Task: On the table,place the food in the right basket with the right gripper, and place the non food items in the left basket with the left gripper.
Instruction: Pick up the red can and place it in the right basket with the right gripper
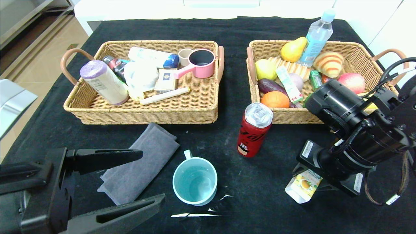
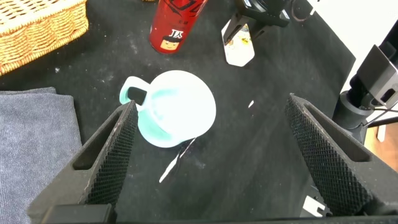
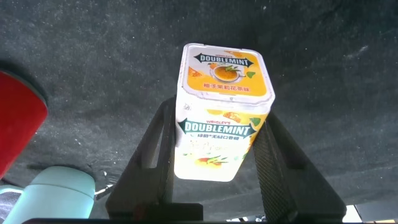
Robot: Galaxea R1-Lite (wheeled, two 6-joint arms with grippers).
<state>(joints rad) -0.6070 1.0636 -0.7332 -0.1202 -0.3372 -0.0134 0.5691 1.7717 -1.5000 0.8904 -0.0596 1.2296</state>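
My right gripper [image 1: 308, 182] is low at the table's front right, shut on a yellow-and-white Doublemint box [image 3: 221, 124], with a finger pressed on each long side [image 3: 217, 115]. The box [image 1: 304, 187] lies tilted at the table surface. My left gripper [image 1: 152, 177] is open and empty at the front left, with a teal cup [image 2: 174, 109] just beyond its fingertips [image 2: 211, 106]. The cup [image 1: 195, 180] stands upright. A red soda can [image 1: 254, 130] stands in front of the right basket [image 1: 289, 118]. A folded grey cloth [image 1: 139, 165] lies in front of the left basket [image 1: 139, 113].
The left basket holds a pink pot [image 1: 200, 63], a purple-capped roll [image 1: 104, 81], tubes and a small box. The right basket holds fruit, a croissant [image 1: 328, 63], a water bottle [image 1: 317, 37] and packets. White scuffs [image 1: 195, 214] mark the black cloth near the front edge.
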